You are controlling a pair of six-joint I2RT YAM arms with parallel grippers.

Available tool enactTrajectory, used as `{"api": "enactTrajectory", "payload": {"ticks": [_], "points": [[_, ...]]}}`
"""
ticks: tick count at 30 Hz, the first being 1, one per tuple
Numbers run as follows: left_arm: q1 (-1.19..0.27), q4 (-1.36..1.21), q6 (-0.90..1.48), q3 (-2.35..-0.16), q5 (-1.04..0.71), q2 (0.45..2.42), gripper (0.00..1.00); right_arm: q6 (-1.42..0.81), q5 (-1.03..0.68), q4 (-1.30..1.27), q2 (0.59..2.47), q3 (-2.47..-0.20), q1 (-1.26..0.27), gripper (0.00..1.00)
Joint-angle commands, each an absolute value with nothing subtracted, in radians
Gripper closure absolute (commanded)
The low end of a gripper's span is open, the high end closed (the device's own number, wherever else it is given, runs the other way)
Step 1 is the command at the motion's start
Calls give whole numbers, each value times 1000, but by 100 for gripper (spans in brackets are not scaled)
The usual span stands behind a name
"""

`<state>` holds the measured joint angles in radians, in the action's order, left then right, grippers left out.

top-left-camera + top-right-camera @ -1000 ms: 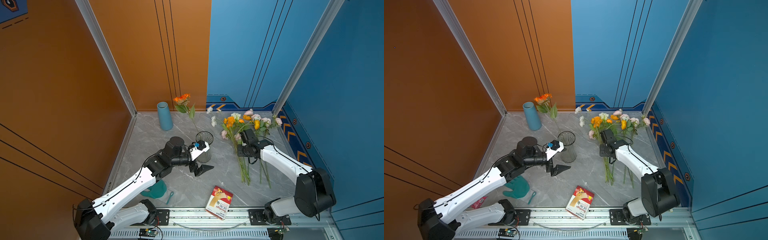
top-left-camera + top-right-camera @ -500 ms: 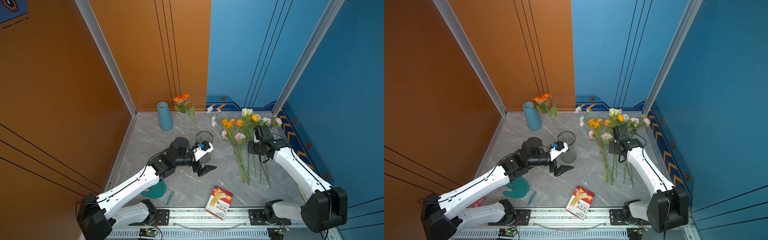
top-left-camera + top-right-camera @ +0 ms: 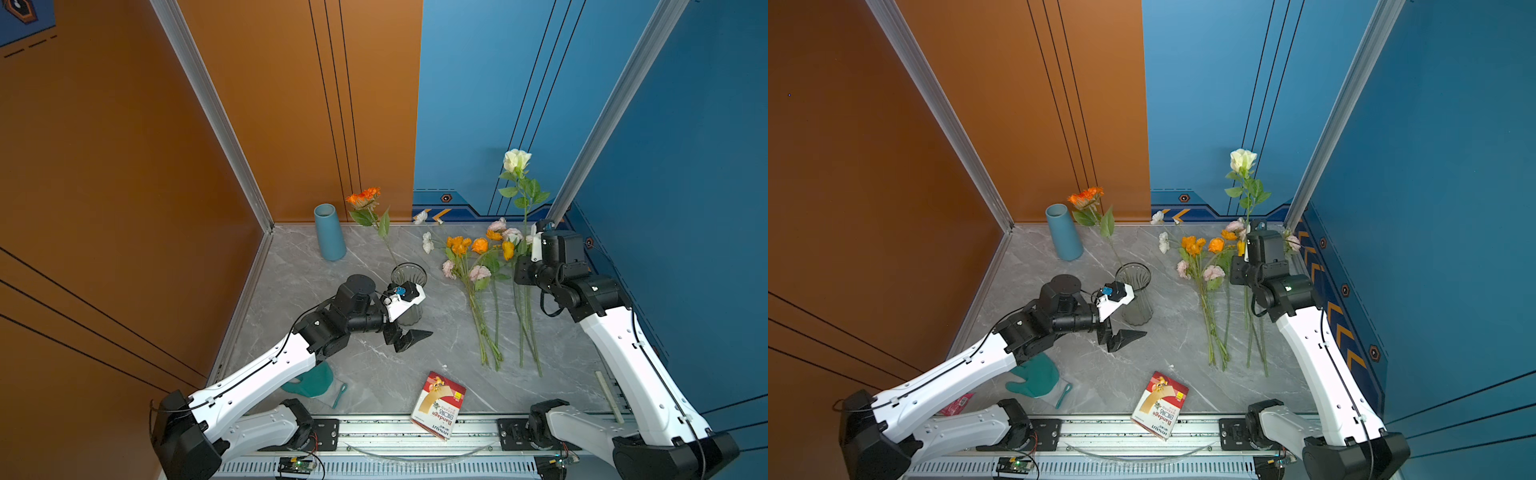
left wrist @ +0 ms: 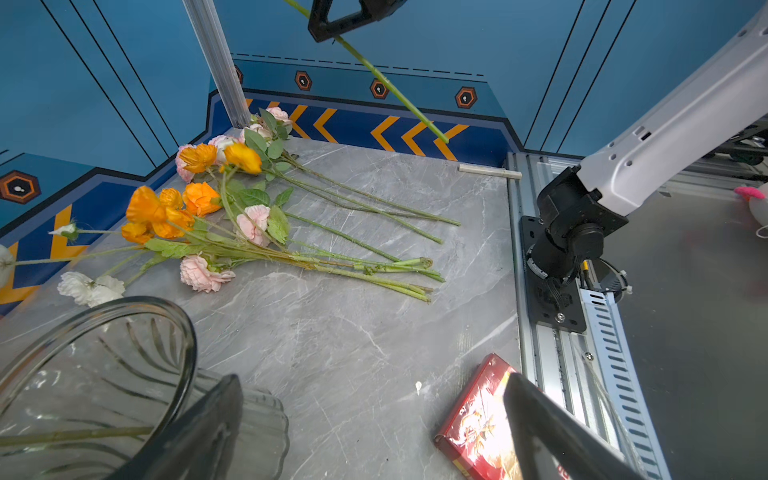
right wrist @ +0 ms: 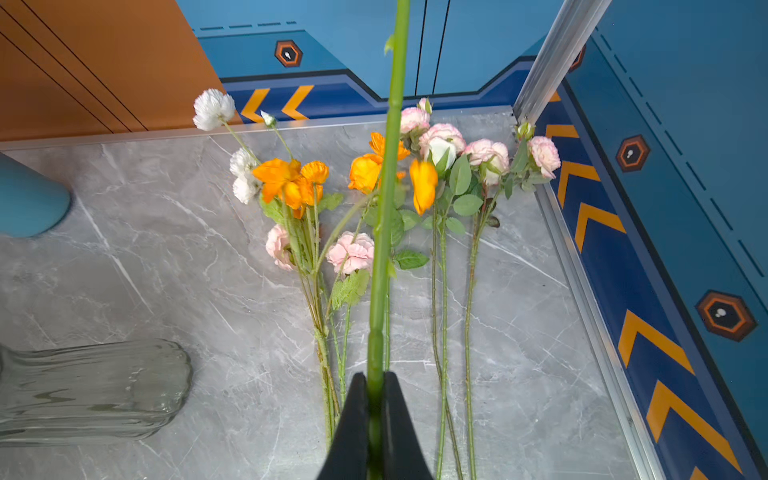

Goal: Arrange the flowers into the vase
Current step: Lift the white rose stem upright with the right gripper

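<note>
The clear ribbed glass vase (image 3: 409,274) (image 3: 1133,286) stands mid-table with one orange flower (image 3: 363,196) leaning out of it. Most of the flowers (image 3: 478,257) (image 4: 199,199) (image 5: 291,178), orange, pink and white, lie flat to the vase's right. My right gripper (image 5: 376,386) is shut on the green stem of a cream rose (image 3: 516,160) (image 3: 1243,160) and holds it upright above the pile. That stem's lower end (image 4: 415,110) hangs free below the jaws. My left gripper (image 3: 415,338) (image 3: 1127,338) (image 4: 372,378) is open and empty, held up beside the vase's rim on its front side.
A tall blue cylinder (image 3: 330,232) stands at the back left near the orange wall. A red bandage box (image 3: 438,405) (image 4: 478,424) lies at the front edge over the metal rail (image 3: 415,432). A green glove (image 3: 309,380) lies under my left arm.
My right gripper has risen and drawn back to the right, lifting the cream rose out of the pile until it stands upright. My left gripper has barely shifted beside the vase.
</note>
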<state>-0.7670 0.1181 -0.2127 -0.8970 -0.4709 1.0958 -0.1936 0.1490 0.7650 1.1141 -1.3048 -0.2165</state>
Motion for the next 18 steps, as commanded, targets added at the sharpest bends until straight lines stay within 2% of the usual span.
{"api": "enactTrajectory", "payload": {"ticks": [1, 3, 9, 14, 18], "points": [[-770, 100, -236, -887, -451, 1073, 2, -169, 62, 690, 1064, -1278, -230, 100], [-759, 100, -241, -885, -452, 1058, 2, -171, -6, 596, 1018, -1227, -253, 100], [-681, 100, -268, -858, -460, 964, 2, -231, -20, 235, 898, -1046, -359, 100], [-549, 58, -234, -838, -550, 914, 2, -286, -1, -10, 940, -1002, -433, 100], [-481, 21, -208, -821, -591, 893, 2, -280, 94, -190, 1030, -1017, -539, 100]]}}
